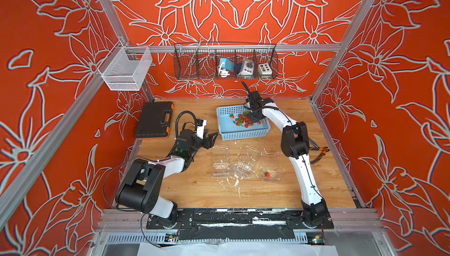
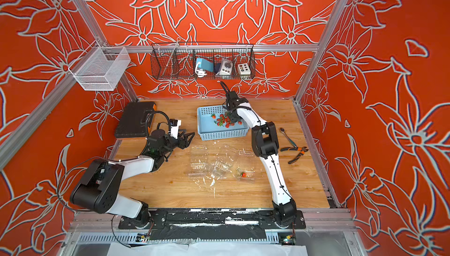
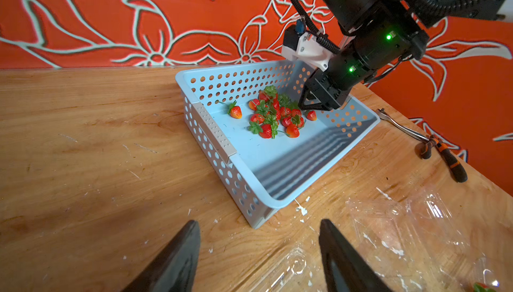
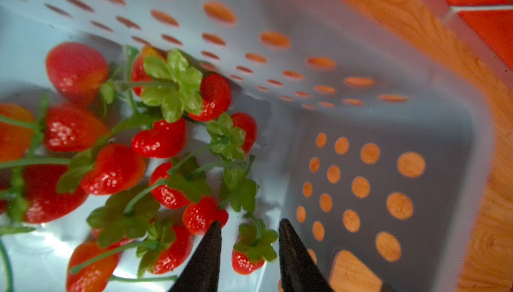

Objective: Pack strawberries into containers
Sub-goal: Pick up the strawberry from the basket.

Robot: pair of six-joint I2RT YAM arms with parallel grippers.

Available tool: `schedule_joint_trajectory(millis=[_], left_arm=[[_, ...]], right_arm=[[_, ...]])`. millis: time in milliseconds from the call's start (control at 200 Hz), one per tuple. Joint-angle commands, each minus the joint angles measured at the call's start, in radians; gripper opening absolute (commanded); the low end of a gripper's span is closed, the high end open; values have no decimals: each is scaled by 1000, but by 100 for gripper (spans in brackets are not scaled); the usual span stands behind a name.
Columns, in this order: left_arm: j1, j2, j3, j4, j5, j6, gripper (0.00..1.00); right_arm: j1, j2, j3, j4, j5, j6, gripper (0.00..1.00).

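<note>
While the left tool (image 3: 258,222) gapes empty, the right tool (image 4: 249,222), parted, straddles a strawberry (image 4: 245,264); cap toward fingertips (image 4: 213,233).

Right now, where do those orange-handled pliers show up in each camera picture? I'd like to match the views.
In a top view: the pliers lie on the table, right of and below the light-blue basket.
In a top view: pliers in the same spot, beside a wrench.
Left wrist: pliers on the table past the light-blue basket, touching the wrench.
Right wrist: not in it.
Shared landmark: the light-blue basket, seen in all four.
</note>
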Motion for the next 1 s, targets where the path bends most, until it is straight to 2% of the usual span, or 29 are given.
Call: schedule_joint_trajectory(millis=[0, 380, 475, 596, 746, 991], left_arm=[[-6, 6, 21, -3, 12, 15, 67], [-7, 7, 25, -7, 12, 18, 68], [-7, 7, 25, -8, 10, 19, 68], [-7, 7, 25, -7, 12, 19, 67], [-7, 5, 24, -7, 11, 19, 68], [-7, 1, 22, -4, 13, 16, 68]], right_arm=[[-4, 45, 64, -20, -1, -14, 38], [-21, 91, 100, -30, -48, 6, 32], [-24, 96, 104, -33, -54, 11, 26], [-28, 89, 106, -29, -67, 19, 11], [-31, 45, 92, -22, -101, 20, 0], [-31, -120, -55, 64, -175, 31, 0]])
